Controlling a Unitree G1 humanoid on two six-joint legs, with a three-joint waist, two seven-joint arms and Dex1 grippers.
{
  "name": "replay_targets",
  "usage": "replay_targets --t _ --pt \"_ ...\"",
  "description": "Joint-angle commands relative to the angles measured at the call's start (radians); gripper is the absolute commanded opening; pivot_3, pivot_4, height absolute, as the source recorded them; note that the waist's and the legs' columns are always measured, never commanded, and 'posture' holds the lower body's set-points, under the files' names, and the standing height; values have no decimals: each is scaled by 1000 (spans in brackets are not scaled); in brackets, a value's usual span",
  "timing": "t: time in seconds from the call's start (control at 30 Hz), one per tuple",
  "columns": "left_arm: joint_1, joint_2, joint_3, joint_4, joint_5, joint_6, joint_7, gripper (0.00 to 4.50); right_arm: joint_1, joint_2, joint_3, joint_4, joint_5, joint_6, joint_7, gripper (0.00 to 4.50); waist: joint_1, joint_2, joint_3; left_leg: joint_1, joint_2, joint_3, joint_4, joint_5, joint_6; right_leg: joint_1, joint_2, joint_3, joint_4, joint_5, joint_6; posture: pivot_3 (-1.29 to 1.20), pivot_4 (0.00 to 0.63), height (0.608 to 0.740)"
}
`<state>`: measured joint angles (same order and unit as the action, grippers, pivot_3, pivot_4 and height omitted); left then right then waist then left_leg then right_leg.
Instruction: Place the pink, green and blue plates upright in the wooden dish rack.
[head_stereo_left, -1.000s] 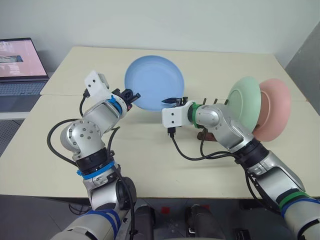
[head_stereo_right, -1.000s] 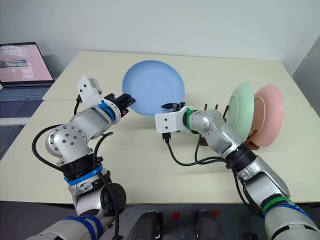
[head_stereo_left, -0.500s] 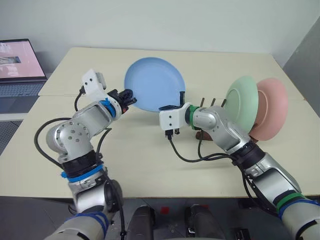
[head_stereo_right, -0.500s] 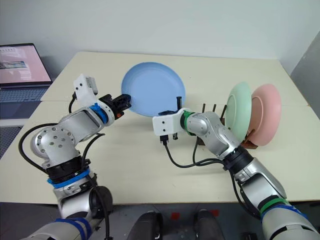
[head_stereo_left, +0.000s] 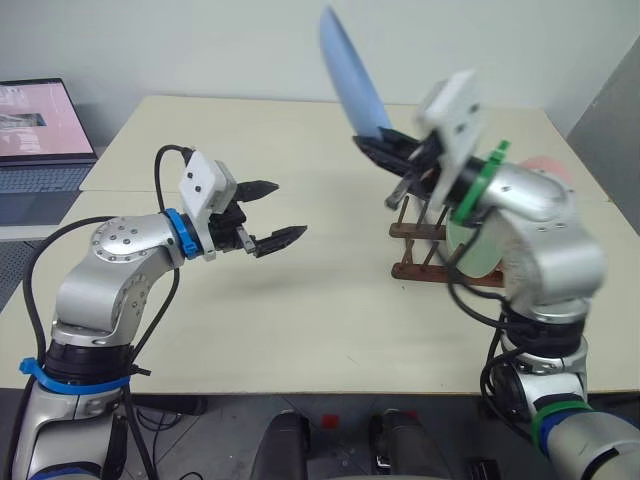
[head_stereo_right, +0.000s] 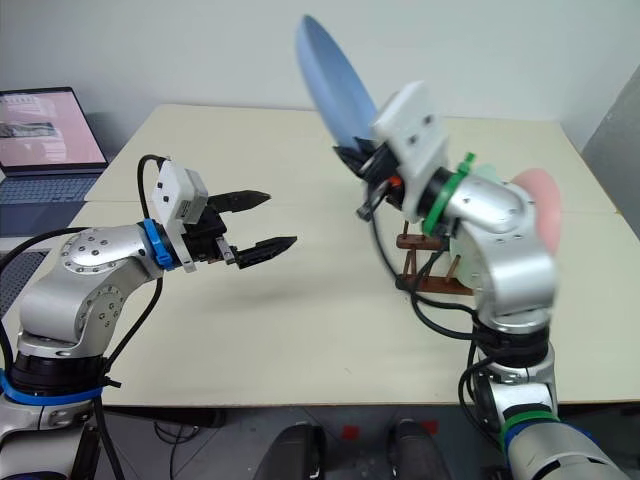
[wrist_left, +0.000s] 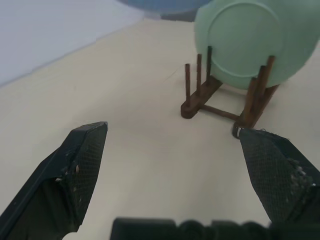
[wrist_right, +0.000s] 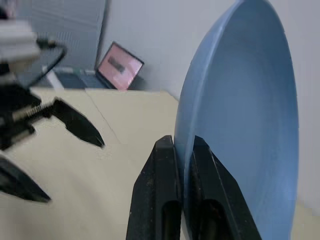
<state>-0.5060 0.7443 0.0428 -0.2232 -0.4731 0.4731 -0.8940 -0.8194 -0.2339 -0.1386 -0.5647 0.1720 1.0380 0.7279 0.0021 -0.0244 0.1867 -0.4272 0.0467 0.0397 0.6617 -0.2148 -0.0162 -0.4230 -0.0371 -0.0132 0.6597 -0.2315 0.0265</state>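
Two plates already racked: green plate (wrist_left: 250, 42) upright in wooden dish rack (wrist_left: 210, 100), pink plate (head_stereo_right: 535, 195) behind. Right gripper (wrist_right: 184, 150) pinches blue plate (head_stereo_left: 352, 75) rim, held aloft, edge-on, above-left of rack's free near pegs. Left gripper (head_stereo_left: 275, 212) spread, empty, well left.

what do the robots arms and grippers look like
Both arms are silver metal with looping black cables. The left arm has blue rings, the right arm green ones. A white box sits at each wrist. The left gripper and right gripper each have two black, tapered fingers.
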Motion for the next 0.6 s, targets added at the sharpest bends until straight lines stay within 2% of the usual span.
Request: replay_targets --t 0.03,0.33,0.6 --pt "-19 8 -24 -25 2 -60 -83 4446 -1 26 -180 -127 112 242 -66 0 0 0 0 0 0 0 0 0 0 0 0 0 0 0 -1 0 150 740" --pt "-77 -16 -67 2 17 -86 -153 4446 44 151 -384 -237 220 504 -195 0 -4 0 0 0 -1 0 -1 0 0 -1 3 0 0 0 1 0 150 740" --pt "-92 -26 -76 1 29 -88 -171 4446 81 199 -458 -236 288 576 -238 0 -7 0 0 0 0 -1 -1 0 0 -1 4 0 0 0 1 0 150 740"
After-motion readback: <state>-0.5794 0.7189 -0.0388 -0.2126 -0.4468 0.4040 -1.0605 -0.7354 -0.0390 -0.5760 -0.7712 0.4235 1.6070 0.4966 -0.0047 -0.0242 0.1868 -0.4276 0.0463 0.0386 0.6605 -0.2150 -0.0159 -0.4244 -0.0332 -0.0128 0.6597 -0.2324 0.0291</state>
